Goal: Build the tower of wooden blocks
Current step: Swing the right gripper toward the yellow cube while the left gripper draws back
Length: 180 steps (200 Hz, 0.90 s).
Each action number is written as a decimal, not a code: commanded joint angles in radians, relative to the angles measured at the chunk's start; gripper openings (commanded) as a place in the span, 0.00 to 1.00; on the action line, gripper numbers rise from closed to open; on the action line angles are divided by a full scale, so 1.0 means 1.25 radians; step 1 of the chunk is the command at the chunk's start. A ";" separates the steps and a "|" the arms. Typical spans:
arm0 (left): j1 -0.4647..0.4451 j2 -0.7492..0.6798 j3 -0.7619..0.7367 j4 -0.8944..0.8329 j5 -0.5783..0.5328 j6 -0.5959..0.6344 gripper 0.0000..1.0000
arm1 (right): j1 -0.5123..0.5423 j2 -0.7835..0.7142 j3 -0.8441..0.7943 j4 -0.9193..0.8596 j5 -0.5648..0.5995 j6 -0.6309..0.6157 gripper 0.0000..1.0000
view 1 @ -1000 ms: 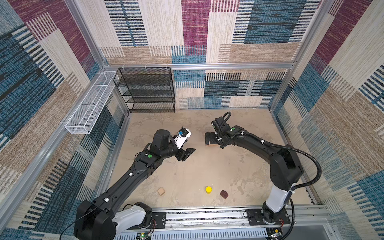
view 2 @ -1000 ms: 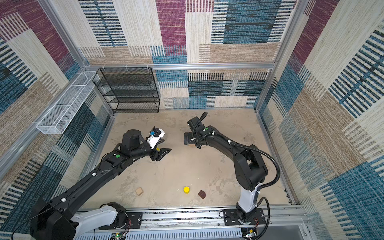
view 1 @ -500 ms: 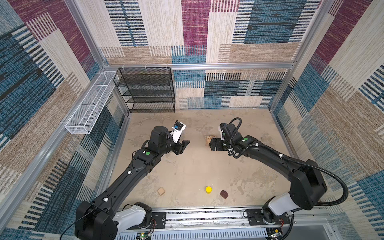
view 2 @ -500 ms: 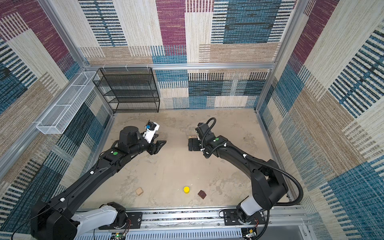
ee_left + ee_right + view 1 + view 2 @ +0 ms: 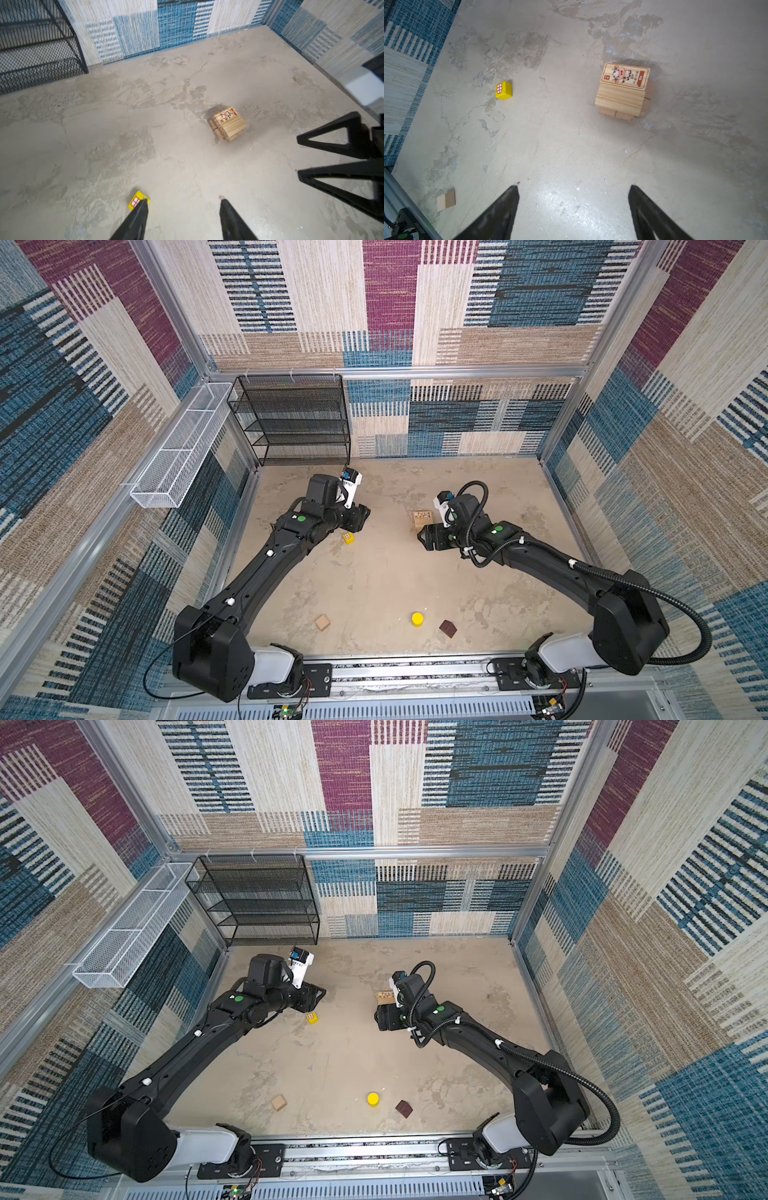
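In both top views the bench (image 5: 374,572) is a mottled beige slab with a cracked, plaster-like finish. It is boxed in by walls (image 5: 457,323) of woven patchwork fabric in blue, maroon and sand. A black wire-mesh shelf rack (image 5: 291,423) stands in the far left corner, and a white wire basket (image 5: 174,456) hangs on the left wall. The stack of pale crossed wooden planks (image 5: 422,522) sits right of centre, close to the right jaws. A yellow cube with a printed window (image 5: 349,538) lies near the left jaws. Along the near edge lie a tan wooden cube (image 5: 322,622), a glossy yellow cylinder (image 5: 417,619) and a dark brown house-shaped block (image 5: 448,628), each apart from the others.

In the left wrist view the left jaws' slim black fingers (image 5: 137,220) stand partly spread and grip nothing. The yellow cube (image 5: 136,200) peeks out at one tip, outside the gap. The plank stack (image 5: 228,124) lies well ahead, its wood grain visible.

In the right wrist view the right jaws' fingers (image 5: 506,207) are spread wide, with nothing between them. Ahead, the stack (image 5: 623,91) shows two top planks side by side, one plain and one printed with a cartoon cow. Crossed planks lie beneath them.
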 commanded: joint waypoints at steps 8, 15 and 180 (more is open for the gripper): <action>0.017 0.031 0.031 -0.084 -0.031 -0.050 0.56 | 0.004 -0.001 0.006 0.048 -0.031 -0.041 0.80; 0.022 0.033 0.034 -0.085 -0.029 -0.059 0.56 | 0.005 0.004 0.015 0.041 -0.030 -0.045 0.79; 0.168 0.075 0.071 -0.114 0.056 -0.166 0.53 | 0.129 0.227 0.266 0.001 0.022 -0.136 0.57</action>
